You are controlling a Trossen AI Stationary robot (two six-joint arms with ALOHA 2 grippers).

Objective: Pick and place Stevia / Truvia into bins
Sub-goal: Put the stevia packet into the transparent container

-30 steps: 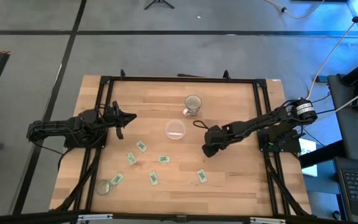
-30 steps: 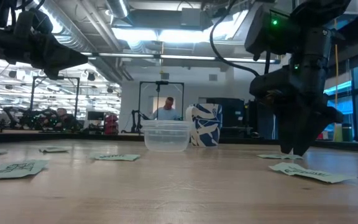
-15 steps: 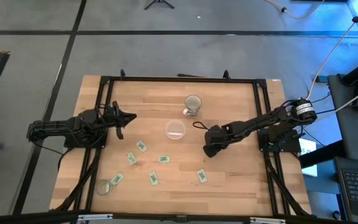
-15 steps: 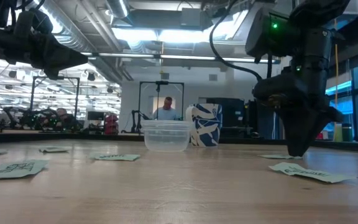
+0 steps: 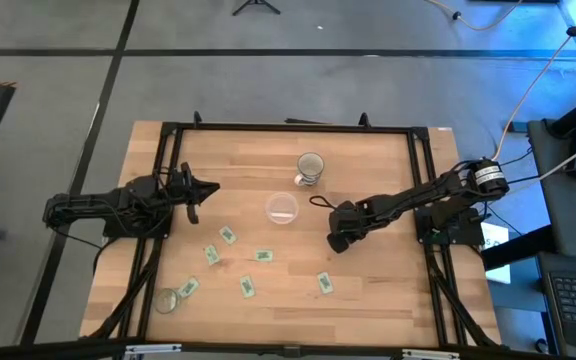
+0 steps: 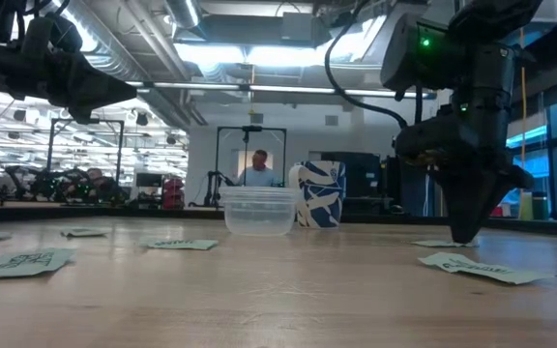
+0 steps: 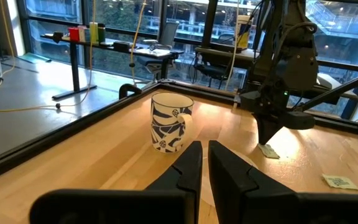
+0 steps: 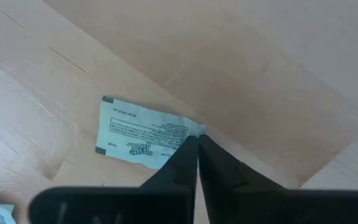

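Observation:
Several pale green sachets lie flat on the wooden table, among them one, another and a third. The clear cup stands upright mid-table, also seen in the low view. My right gripper points down to the right of the cup, shut on a sachet. The gripper itself hides that sachet in the high view. My left gripper waits shut above the table's left side, apart from everything. My right gripper has its two fingertips closed together on one short end of the sachet. It comes from above, pointing down. The sachet still lies flat on the table, stretching away from the fingertips.
A blue-and-white patterned mug stands beyond the cup toward the far edge. A small flat clear round piece lies near the near-left corner, beside a sachet. A black frame runs around the table. Bare wood shows right of my right gripper.
In the low view, my right gripper's fingertips have drawn together into a narrow point at the table surface, over the sachet. The arm has otherwise stayed in place, and the sachets, cup and left arm have not moved.

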